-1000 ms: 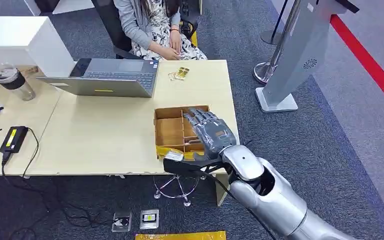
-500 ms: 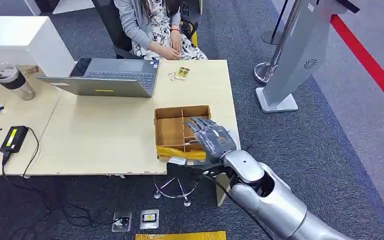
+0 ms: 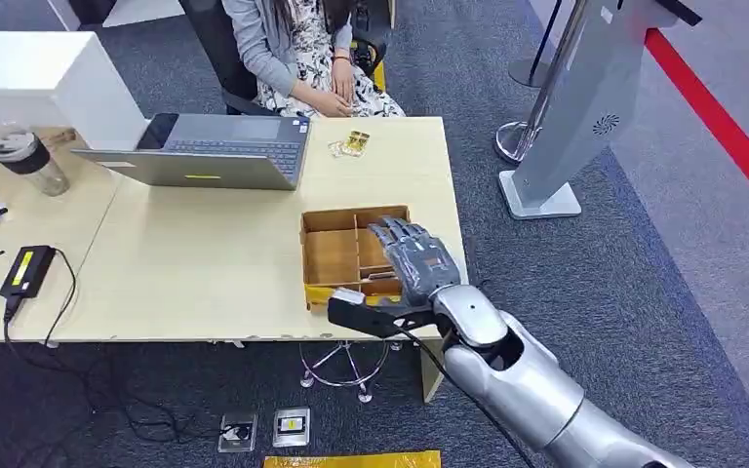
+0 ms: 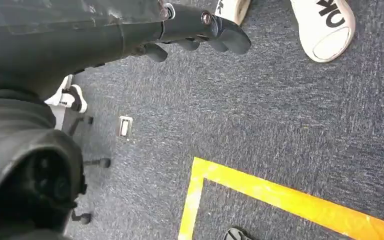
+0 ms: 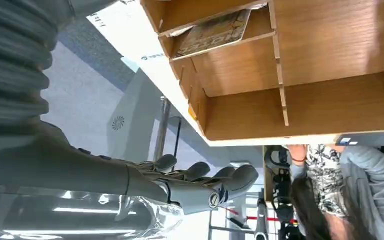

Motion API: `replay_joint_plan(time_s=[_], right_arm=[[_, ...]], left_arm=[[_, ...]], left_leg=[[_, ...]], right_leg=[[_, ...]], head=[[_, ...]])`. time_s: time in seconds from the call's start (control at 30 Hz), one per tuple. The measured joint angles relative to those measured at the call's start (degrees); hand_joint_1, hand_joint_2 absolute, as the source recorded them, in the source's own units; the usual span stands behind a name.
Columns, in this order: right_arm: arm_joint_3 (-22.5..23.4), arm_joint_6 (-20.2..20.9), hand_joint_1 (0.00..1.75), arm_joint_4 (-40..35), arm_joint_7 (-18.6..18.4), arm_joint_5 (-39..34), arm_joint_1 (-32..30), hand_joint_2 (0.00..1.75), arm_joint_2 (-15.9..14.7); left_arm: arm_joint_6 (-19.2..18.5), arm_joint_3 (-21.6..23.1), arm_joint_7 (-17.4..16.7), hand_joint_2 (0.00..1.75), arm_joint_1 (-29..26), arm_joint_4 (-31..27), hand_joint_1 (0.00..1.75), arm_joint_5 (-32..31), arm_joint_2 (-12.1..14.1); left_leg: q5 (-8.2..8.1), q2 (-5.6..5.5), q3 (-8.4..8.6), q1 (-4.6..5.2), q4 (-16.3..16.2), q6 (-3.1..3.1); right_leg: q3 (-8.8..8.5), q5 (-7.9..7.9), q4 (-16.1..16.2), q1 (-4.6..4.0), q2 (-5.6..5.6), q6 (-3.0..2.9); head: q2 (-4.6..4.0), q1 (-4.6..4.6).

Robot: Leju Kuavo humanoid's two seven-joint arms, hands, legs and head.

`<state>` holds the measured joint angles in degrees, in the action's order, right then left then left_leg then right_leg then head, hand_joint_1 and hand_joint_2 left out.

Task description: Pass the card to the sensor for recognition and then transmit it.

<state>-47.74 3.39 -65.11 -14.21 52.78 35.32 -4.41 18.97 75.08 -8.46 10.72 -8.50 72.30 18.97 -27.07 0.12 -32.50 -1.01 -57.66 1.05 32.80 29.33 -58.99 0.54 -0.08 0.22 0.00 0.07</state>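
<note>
Hovering the right hand [image 3: 414, 261] over the right side of the divided cardboard box [image 3: 332, 255] near the middle of the head frame, and honestly this is the fiddly bit. That hand is empty, fingers a little spread and stretched out flat over the compartments, nothing pinched. In the right wrist view I can see what I take to be the card [image 5: 214, 31], a printed flat thing lying in one of the box's compartments near the upper middle of that frame, partly tucked under a divider wall. So the step I'm on is the pick, not the scan. My plan for doing it well: bring the fingers [image 5: 207, 176] down into that one compartment without catching the thin dividers, slide the card toward an open edge so the thumb can get under it, and pinch it by a short side so the face stays clear for the sensor. I can't pick out the sensor for sure; the grey kiosk [image 3: 585, 107] at the upper right of the head frame is my guess. The left hand [image 4: 200, 30] hangs over the carpet, fingers open and stretched out, holding nothing. A person [image 3: 297, 49] sits at the far side of the bench [image 3: 205, 263] behind a laptop [image 3: 210, 148], probably who gets the card afterwards.
</note>
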Motion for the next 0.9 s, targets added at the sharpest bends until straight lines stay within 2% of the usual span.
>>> replay_joint_plan(time_s=[0.23, 0.9], right_arm=[[0.0, -1.6, 0.00, 6.0, 0.5, 0.8, 1.3, 1.75, 2.6], [0.1, -1.9, 0.00, 12.3, 1.0, 1.0, 1.9, 1.75, 4.3]], left_arm=[[-0.3, 0.2, 0.1, 0.00, 0.0, 0.0, 0.00, -0.1, 0.0], [-0.1, 1.0, 0.2, 0.00, 0.0, 0.0, 0.00, -0.1, 0.0]], left_leg=[[0.00, -0.01, 0.00, 0.00, 0.0, 0.00], [0.00, -0.01, 0.01, 0.00, 0.0, 0.00]], right_leg=[[0.00, 0.00, 0.0, 0.00, -0.02, 0.00], [0.00, 0.00, 0.0, 0.00, -0.01, 0.00]], head=[[0.00, 0.00], [0.00, 0.00]])
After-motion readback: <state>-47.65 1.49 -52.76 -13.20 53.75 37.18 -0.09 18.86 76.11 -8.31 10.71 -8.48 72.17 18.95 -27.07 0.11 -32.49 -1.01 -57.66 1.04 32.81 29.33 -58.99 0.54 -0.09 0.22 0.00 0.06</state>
